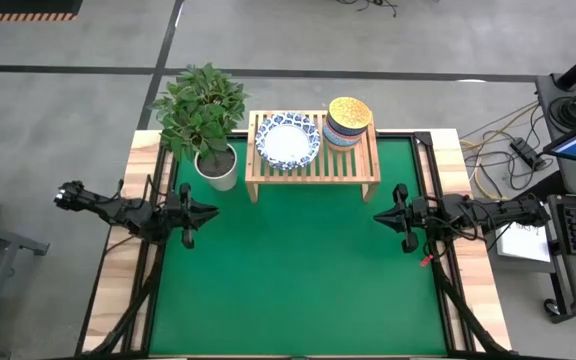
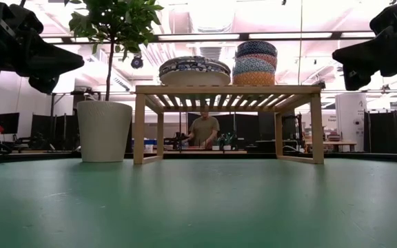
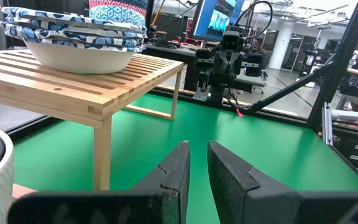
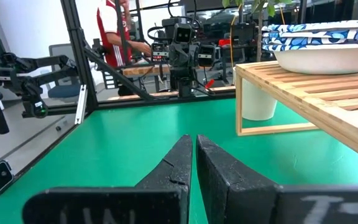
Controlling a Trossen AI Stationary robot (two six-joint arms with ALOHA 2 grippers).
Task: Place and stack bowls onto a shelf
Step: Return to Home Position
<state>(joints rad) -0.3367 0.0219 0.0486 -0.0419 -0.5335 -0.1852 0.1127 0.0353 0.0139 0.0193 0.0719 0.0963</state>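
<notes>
The light-wood shelf [image 1: 313, 168] stands at the far middle of the green mat. On its slatted top rests a stack of wide white bowls with blue-patterned rims [image 1: 288, 143], also seen as bowls [image 3: 73, 37]. To their right stands a stack of smaller bowls [image 1: 348, 122] with a golden yellow one on top. My left gripper [image 1: 211, 212] hovers level at the mat's left side; its fingers [image 3: 199, 149] stand a narrow gap apart, with nothing between them. My right gripper [image 1: 378, 215] hovers level at the right side, shut [image 4: 194, 142] and empty.
A white pot with a leafy plant [image 1: 216, 165] stands just left of the shelf. Open green mat [image 1: 298, 280] lies between and in front of the two arms. Beyond the table, a person [image 2: 203, 129] sits at a desk and another stands [image 4: 114, 25].
</notes>
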